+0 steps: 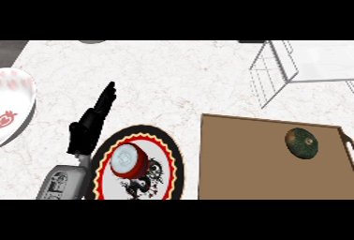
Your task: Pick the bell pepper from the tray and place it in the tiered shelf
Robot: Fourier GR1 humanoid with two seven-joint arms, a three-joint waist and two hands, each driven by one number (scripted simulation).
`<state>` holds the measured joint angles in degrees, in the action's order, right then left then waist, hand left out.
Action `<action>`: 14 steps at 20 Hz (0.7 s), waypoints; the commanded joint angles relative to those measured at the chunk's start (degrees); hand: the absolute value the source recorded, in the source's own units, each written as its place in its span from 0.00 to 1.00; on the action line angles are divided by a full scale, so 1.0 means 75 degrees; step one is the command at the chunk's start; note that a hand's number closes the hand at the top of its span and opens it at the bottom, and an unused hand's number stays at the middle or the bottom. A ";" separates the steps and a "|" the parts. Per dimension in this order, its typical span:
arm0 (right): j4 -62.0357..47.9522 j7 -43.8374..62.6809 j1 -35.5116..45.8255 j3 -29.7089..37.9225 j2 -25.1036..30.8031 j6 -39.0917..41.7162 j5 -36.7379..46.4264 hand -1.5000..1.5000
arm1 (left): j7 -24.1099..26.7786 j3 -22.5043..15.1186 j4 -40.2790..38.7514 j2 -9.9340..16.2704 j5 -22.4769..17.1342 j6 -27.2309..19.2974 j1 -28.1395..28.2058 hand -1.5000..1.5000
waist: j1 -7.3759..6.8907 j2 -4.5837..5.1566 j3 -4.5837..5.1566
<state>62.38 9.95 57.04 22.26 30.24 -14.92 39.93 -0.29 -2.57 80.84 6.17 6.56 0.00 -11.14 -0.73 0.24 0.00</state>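
A dark green, rounded bell pepper (302,143) is lying on the flat brown rectangular tray (242,159) at the lower right of the frame, sitting toward the tray's upper right corner with nothing touching it. The white wire tiered shelf (276,75), where the pepper is meant to go, is standing at the upper right, just beyond the tray's far edge, so the carry looks short.

The robot's left hand (90,126) is showing at the left of centre, black fingers straight and pointing up the frame, holding nothing; it is resting beside the round plate with a black, red and yellow patterned rim (169,159) rather than reaching for anything. On that plate a small red and white round object (128,160) is sitting (what it is cannot be told). A white bowl with pink markings (14,103) is peeking in at the left edge.

The right hand is not appearing anywhere, though the pepper is lying on its side of the counter, so it seems the likelier one to make the pick. The grasp has not yet begun.
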 commanded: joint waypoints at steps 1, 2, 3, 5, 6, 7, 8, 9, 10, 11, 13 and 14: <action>-0.1020 -0.0488 0.0403 0.0077 0.0200 -0.0227 -0.0221 1.00 | -0.0400 0.0017 0.0452 0.0005 -0.0042 0.0039 0.0088 0.50 | -0.0020 -0.0013 -0.0001; -0.0786 -0.0420 0.0293 0.0020 0.0232 -0.0163 -0.0273 1.00 | -0.0035 0.0076 -0.0094 -0.0068 0.0061 -0.0054 -0.0081 0.50 | 0.0033 -0.0017 0.0001; -0.1251 -0.1105 0.0146 0.0292 0.0287 -0.0367 -0.0525 1.00 | -0.0113 -0.0221 0.0259 -0.0221 0.0283 -0.0218 0.0221 0.50 | -0.0006 -0.0007 -0.0002; -0.1383 0.0140 -0.0298 -0.0207 0.0874 -0.0449 0.0968 1.00 | -0.0342 -0.0152 0.0312 -0.0194 0.0109 -0.0102 0.0027 0.50 | 0.0020 0.0013 0.0009; -0.1463 0.0391 -0.0186 -0.0115 0.0922 -0.0818 0.1136 1.00 | 0.0107 -0.0151 0.0391 -0.0067 0.0041 0.0078 0.0409 0.50 | -0.0045 0.0005 0.0010; -0.1618 0.0700 0.0114 -0.0186 0.0878 -0.0917 0.1280 0.00 | -0.0284 0.0023 0.0388 0.0016 0.0012 0.0038 0.0001 0.50 | -0.0037 0.0003 0.0007; -0.1593 0.0708 -0.0083 -0.0077 0.0798 -0.1058 0.1183 0.00 | -0.0025 0.0061 0.0096 -0.0044 0.0083 -0.0063 0.0007 0.50 | 0.0027 -0.0002 0.0005; -0.1906 0.0773 0.0074 -0.0076 0.0819 -0.1252 0.1309 0.00 | -0.0018 -0.0201 0.0025 -0.0317 0.0174 -0.0133 0.0108 0.50 | -0.0005 0.0009 0.0004; -0.2250 0.0515 0.0073 -0.0097 0.0703 -0.1445 0.1279 0.00 | -0.0410 0.0122 0.0072 0.0014 -0.0143 0.0231 -0.0291 0.50 | -0.0023 0.0014 0.0001; -0.1413 0.0818 -0.0305 -0.0109 0.0610 -0.1109 0.1017 0.00 | -0.0368 0.0141 -0.0044 -0.0100 0.0056 -0.0067 -0.0351 0.50 | 0.0086 -0.0029 0.0002; -0.1700 0.0368 -0.0298 0.0198 0.0774 -0.1233 0.0609 0.00 | 0.0009 -0.0087 0.0183 -0.0204 0.0225 -0.0132 0.0270 0.50 | 0.0044 -0.0023 0.0000; -0.1732 0.0389 -0.0126 0.0214 0.0826 -0.1177 0.0528 0.00 | -0.0367 -0.0198 0.0623 -0.0293 0.0183 -0.0130 0.0276 0.50 | 0.0027 -0.0027 -0.0001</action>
<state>50.13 13.12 55.77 22.69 35.69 -23.23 45.83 -1.71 -2.91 82.89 5.13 7.31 -0.29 -10.24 -0.55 0.13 0.00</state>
